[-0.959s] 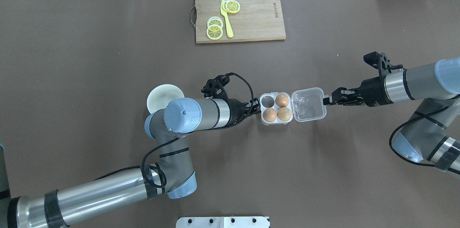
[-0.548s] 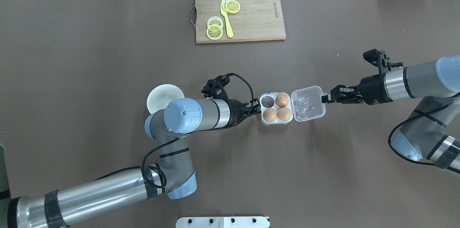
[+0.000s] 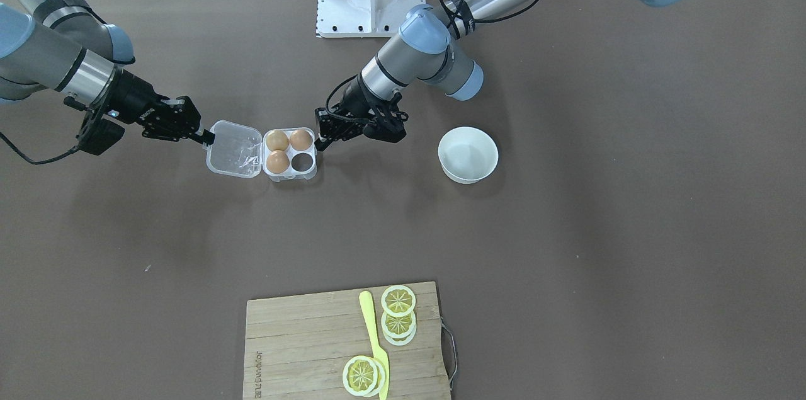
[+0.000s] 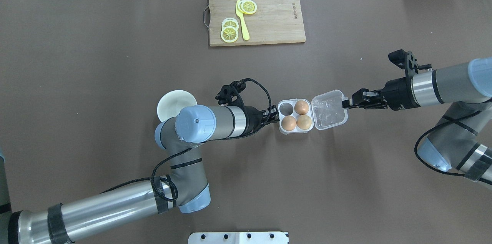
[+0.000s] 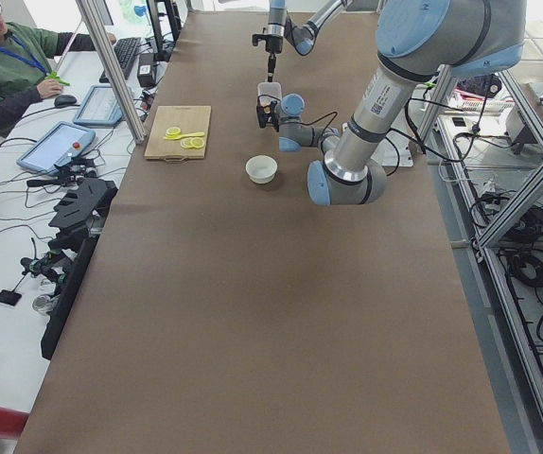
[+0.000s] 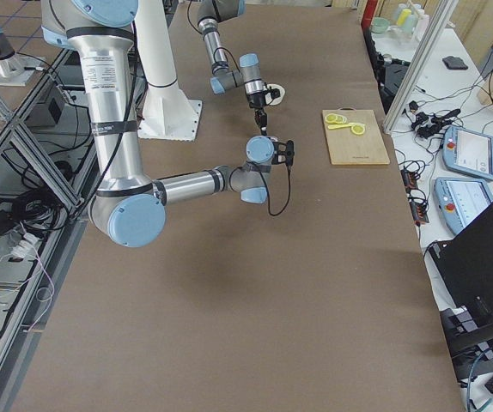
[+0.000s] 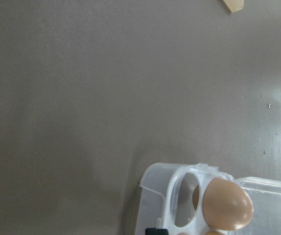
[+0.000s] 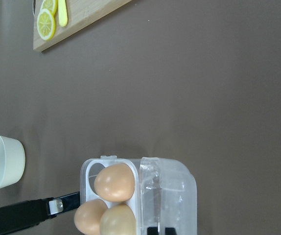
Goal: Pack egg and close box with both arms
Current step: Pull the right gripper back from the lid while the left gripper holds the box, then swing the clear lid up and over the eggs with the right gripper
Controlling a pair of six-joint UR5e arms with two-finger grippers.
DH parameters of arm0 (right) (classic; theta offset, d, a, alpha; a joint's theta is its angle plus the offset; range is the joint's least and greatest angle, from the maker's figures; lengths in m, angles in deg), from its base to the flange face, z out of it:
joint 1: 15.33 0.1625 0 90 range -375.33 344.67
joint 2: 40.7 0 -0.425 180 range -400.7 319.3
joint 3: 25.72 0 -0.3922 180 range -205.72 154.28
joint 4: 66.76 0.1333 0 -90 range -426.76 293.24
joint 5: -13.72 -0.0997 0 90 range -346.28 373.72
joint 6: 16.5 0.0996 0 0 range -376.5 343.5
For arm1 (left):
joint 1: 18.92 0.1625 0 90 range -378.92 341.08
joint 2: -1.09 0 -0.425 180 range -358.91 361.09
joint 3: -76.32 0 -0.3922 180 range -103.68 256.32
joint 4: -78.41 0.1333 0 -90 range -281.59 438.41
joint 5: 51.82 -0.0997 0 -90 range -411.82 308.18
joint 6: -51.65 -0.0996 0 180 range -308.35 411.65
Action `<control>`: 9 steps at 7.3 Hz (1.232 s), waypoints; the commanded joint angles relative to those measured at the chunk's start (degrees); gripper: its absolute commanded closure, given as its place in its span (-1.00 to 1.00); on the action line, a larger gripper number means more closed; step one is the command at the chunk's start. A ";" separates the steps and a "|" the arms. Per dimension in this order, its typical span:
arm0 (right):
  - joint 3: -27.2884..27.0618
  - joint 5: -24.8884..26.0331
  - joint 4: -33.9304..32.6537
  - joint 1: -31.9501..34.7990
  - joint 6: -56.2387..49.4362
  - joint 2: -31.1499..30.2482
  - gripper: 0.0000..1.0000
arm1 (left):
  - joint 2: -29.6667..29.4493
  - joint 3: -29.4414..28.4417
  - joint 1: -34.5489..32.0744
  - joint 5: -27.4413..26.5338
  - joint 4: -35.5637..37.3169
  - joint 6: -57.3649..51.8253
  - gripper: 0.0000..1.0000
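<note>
One white bowl [image 4: 173, 100] sits furthest left and looks empty in the front view. Just right of it the left arm [image 4: 215, 121] reaches rightward. The left gripper [image 4: 273, 114] has its fingers narrow, tips at the left rim of the box [image 4: 295, 131]. It reads as a pinch steadying the base.

The box lies open mid-table, long axis left-right, base on the left. Three of its four cells are filled. The eggs [image 4: 288, 122] sit in the near-left, near-right and far-right cells, and the far-left cell [image 4: 285, 108] is bare. No loose egg shows on the table, so packing looks done and closing is the step in hand.

The lid [image 4: 329, 115] lies right of the base, with the hinge running near-far between the two halves. It seems slightly lifted rather than flat, though the clear plastic makes that hard to judge.

The right gripper [image 4: 347, 103] is at the middle of the lid's right edge. Its fingertips [image 8: 152, 229] sit close together over the lid edge, pinching it. The right arm [image 4: 442, 82] comes in from the right.

Key relation: the lid is on the right gripper's side and the base is on the left gripper's. The lid must therefore swing up and leftward about that hinge, over the eggs and toward the left fingers. The right arm is nearer the lid and suits the swing, while the left arm braces the base. The likely risk is the light base sliding or tipping.
</note>
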 commanded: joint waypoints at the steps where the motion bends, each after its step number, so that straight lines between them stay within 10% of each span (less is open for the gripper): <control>1: -0.70 0.00 -0.03 0.10 1.25 0.12 0.67 | 0.00 0.00 0.00 0.05 0.00 0.00 1.00; 9: -5.36 0.26 -13.46 0.02 2.30 4.95 0.67 | 0.00 0.27 0.00 -0.04 0.00 0.00 1.00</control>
